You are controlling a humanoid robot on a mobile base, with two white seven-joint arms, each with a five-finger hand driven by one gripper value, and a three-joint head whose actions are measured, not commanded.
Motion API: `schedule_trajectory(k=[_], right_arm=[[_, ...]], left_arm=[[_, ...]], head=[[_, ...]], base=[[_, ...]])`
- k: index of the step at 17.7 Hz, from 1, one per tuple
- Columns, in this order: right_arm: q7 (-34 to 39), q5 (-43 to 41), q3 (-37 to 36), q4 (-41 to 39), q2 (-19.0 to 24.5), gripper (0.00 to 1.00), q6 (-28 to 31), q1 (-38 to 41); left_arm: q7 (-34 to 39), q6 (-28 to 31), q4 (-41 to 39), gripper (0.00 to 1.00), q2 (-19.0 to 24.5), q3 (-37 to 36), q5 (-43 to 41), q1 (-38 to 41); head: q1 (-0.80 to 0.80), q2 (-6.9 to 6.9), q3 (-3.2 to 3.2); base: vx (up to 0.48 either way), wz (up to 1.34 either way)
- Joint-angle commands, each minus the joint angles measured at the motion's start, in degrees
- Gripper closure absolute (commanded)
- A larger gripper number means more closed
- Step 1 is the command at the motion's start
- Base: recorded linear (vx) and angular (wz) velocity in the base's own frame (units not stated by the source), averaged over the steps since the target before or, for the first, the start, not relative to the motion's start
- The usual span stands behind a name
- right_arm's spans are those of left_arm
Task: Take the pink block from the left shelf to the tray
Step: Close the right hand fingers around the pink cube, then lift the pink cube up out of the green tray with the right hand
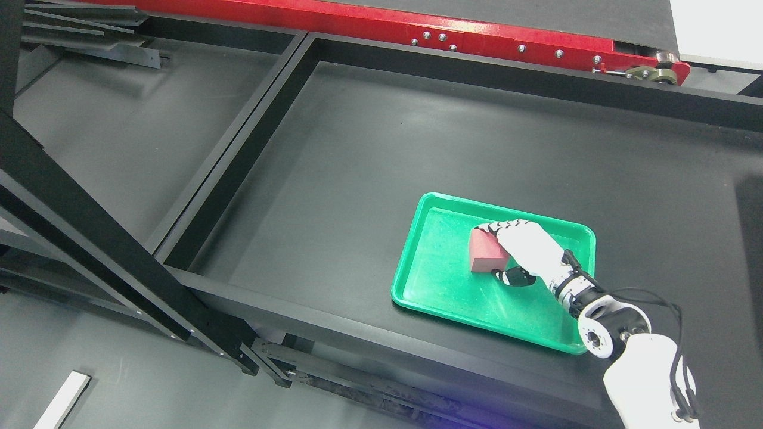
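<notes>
The tray is a bright, glossy green with paler reflections on its floor, and the block in it is pinkish red, lighter on top and darker red along its lower side. The right hand is white with black fingertips and black joints, its wrist ringed in black and silver and its forearm white with black cables. The desk is matt black with black frame bars, and the rail at the far edge is red, dotted with silver bolts.
</notes>
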Motion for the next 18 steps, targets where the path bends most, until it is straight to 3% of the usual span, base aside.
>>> schedule_trajectory(k=[1, 3, 6, 12, 15, 18], right_arm=[[0.47, 0.06, 0.11, 0.10, -0.32, 0.77, -0.17, 0.03], [0.56, 0.06, -0.15, 0.01, -0.32, 0.97, -0.52, 0.12], [0.65, -0.73, -1.12, -0.69, -0.67, 0.97, -1.05, 0.21], [7.77, -19.08, -10.51, -5.61, -2.86, 0.96, -8.87, 2.14], [6.02, -22.88, -15.61, -8.59, -2.61, 0.96, -11.94, 4.33], [-0.21, -22.53, -16.32, -10.88, -1.64, 0.97, -10.90, 6.53]], left_arm=[[0.03, 0.03, 0.00, 0.00, 1.00, 0.00, -0.09, -0.62], [0.03, 0.03, 0.00, 0.00, 1.00, 0.00, -0.09, -0.70], [0.03, 0.03, 0.00, 0.00, 1.00, 0.00, -0.09, -0.70], [0.03, 0.03, 0.00, 0.00, 1.00, 0.00, -0.09, -0.70], [0.03, 0.03, 0.00, 0.00, 1.00, 0.00, -0.09, -0.62], [0.03, 0.03, 0.00, 0.00, 1.00, 0.00, -0.09, -0.62]], head=[[0.00, 0.00, 0.00], [0.00, 0.00, 0.00], [0.00, 0.00, 0.00], [0.00, 0.00, 0.00], [0.00, 0.00, 0.00], [0.00, 0.00, 0.00]], base=[[0.000, 0.00], [0.000, 0.00], [0.000, 0.00], [0.000, 0.00], [0.000, 0.00], [0.000, 0.00]])
